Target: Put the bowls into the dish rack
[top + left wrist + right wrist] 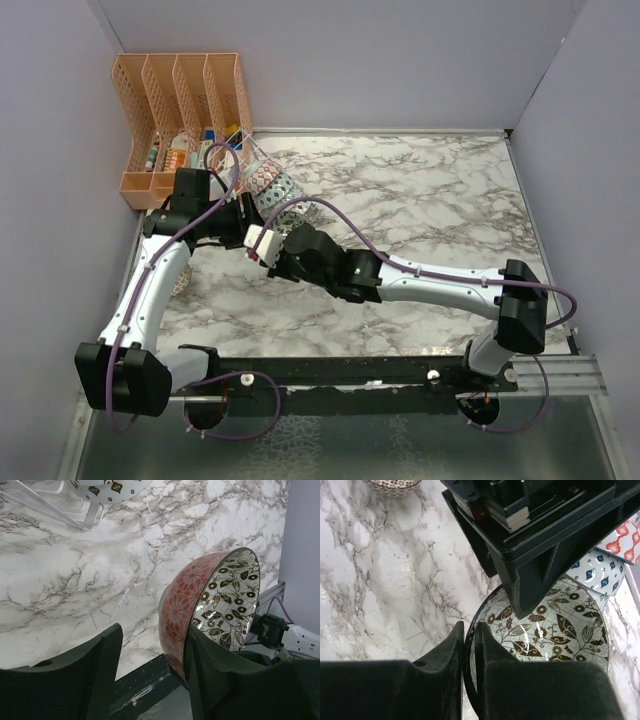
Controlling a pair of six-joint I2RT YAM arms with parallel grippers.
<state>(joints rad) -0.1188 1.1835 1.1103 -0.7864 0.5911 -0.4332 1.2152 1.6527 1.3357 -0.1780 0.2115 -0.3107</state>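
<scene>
A pinkish-red bowl (182,600) with a white leaf-patterned inside (555,630) is held on edge above the marble table. My right gripper (470,626) is shut on its rim. My left gripper (155,630) is open around the bowl's wall. Its right finger (210,670) touches the inner side and its left finger (105,670) stands well clear. From the right wrist, that finger (530,590) reaches into the bowl. Both grippers meet just in front of the wire dish rack (268,182), which holds patterned bowls. The rack's corner (75,515) shows in the left wrist view.
The orange organiser (185,110) stands at the back left beside the rack. A blue-and-white bowl (602,572) and a red-and-white one (626,540) sit in the rack. Another bowl (392,485) lies on the marble, partly under my left arm.
</scene>
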